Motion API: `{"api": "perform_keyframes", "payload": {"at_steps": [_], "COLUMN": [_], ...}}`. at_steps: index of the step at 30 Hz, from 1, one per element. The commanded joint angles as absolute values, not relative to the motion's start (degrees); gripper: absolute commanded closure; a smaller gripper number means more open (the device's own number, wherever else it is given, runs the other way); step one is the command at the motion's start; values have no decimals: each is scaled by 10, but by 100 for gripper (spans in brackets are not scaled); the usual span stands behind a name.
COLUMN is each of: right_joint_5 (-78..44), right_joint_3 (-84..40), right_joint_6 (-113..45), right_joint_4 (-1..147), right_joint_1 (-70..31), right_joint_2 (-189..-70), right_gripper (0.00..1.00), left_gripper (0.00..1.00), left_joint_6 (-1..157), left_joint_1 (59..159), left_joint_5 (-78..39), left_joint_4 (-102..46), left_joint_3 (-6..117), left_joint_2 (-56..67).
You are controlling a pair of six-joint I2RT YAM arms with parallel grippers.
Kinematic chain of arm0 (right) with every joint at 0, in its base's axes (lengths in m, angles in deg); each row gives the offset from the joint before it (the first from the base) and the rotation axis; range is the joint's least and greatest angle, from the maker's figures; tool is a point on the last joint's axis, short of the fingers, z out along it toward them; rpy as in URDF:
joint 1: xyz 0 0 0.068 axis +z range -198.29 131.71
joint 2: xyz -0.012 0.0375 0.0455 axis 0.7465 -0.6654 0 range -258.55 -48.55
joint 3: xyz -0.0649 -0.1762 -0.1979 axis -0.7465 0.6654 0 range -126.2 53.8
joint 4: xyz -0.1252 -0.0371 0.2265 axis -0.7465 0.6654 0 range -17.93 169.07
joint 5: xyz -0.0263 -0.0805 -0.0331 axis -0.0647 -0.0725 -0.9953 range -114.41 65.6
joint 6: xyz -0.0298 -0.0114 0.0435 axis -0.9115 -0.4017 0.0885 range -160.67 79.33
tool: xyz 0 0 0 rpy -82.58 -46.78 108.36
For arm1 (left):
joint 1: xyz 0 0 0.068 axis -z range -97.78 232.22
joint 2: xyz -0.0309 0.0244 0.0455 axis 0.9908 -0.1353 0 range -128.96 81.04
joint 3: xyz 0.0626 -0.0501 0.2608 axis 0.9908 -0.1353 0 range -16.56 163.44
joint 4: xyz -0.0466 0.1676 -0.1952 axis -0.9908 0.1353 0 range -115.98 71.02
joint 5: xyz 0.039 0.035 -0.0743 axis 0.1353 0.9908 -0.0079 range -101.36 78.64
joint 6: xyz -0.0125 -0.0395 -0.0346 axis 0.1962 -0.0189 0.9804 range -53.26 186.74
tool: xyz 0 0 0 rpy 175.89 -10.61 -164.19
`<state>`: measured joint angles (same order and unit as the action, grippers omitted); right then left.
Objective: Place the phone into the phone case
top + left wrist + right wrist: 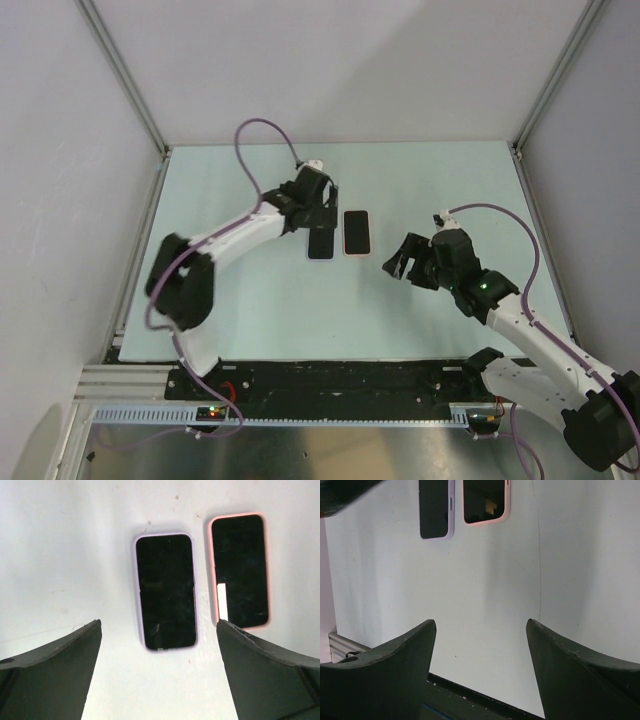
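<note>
The left pincer (322, 213) stands wide, jaws well apart and holding nothing. In the overhead view it is positioned above the far end of the phone (320, 244). The left wrist view shows its two dark fingers (55, 675) spread to either side of the frame, with the phone lying on the tabletop (250, 300) in the span between them. Neither fingertip contacts the tabletop. The phone has a lavender edge and a black face. It lies flat near the centre of the tabletop, long sides running near to far. The phone case (357, 232), pink-rimmed with a dark inside, lies flat just beside the phone on its right, parallel to it and separated by a narrow strip of bare surface. The phone is outside the case. The right pincer (398, 264) is likewise wide and empty, well apart from both items, to the right of and nearer than the case. In the right wrist view its fingers (385, 672) frame bare tabletop, with both items far ahead.
</note>
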<state>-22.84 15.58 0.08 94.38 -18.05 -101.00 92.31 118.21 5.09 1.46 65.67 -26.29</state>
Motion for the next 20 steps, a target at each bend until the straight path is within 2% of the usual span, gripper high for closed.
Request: {"api": "perform_keyframes", "payload": {"at_steps": [1, 12, 20], "right_joint_5": [-227, -252, -277], "right_joint_3": [154, 157, 157], "right_joint_6": [-14, -24, -30], "right_joint_4": [923, 912, 910], "right_joint_1": [-182, -181, -181], "right_joint_2": [-1008, -985, -965], "right_gripper": [21, 20, 20], "left_gripper": [0, 0, 0], "left_joint_6": [911, 1011, 1011], "left_joint_1": [1183, 1185, 1185], "left_joint_5": [75, 74, 65], "left_joint_4": [-7, -29, -66], "left_joint_3": [578, 321, 260], "left_joint_2": [-85, 187, 256]}}
